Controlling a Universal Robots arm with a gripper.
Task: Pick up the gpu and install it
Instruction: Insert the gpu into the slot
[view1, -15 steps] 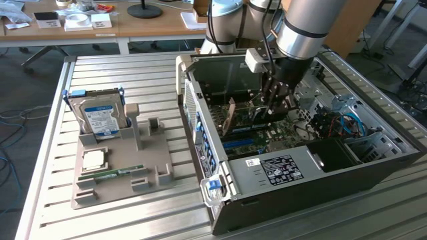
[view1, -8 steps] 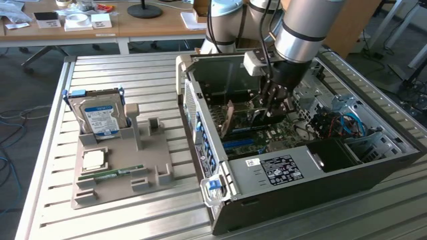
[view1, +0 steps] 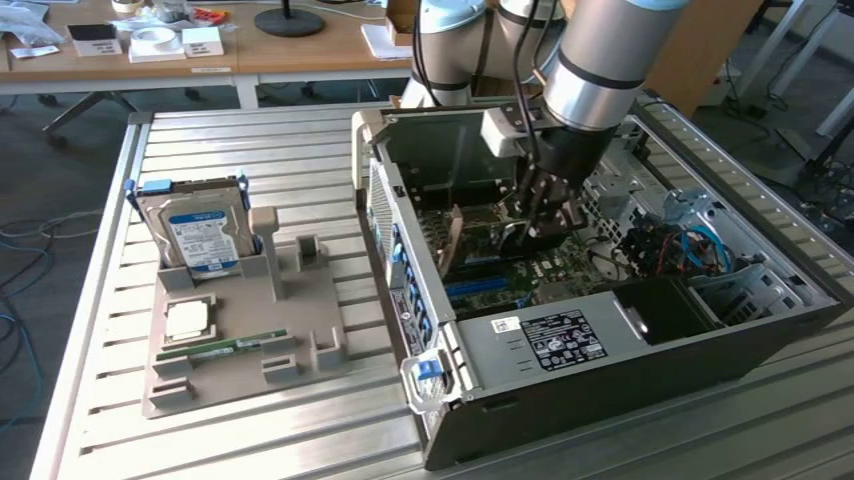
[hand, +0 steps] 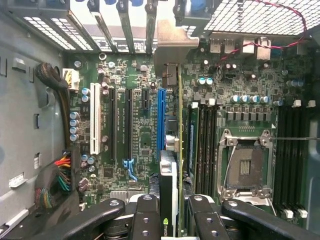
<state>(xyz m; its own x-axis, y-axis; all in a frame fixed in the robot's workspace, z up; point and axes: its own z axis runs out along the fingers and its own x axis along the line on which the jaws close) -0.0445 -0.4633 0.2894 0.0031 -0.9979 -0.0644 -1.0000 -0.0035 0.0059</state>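
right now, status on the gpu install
gripper shut on gpu. gpu on edge inside case, by blue slot. seating unclear. nothing seen blocking.

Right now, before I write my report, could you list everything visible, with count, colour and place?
table: one, silver slats, under everything.
computer case: one, dark grey, open, exterior view's right.
motherboard: one, green, inside the case.
gpu: one, dark, over the motherboard, in the gripper.
holder: one, grey, exterior view's left.
hard drive: one, silver with blue label, upright in the holder.
processor chip: one, silver, flat on the holder.
memory stick: one, green, flat on the holder.
arm: one, silver and black, reaching into the case.
gripper: one, black, shut on the gpu.
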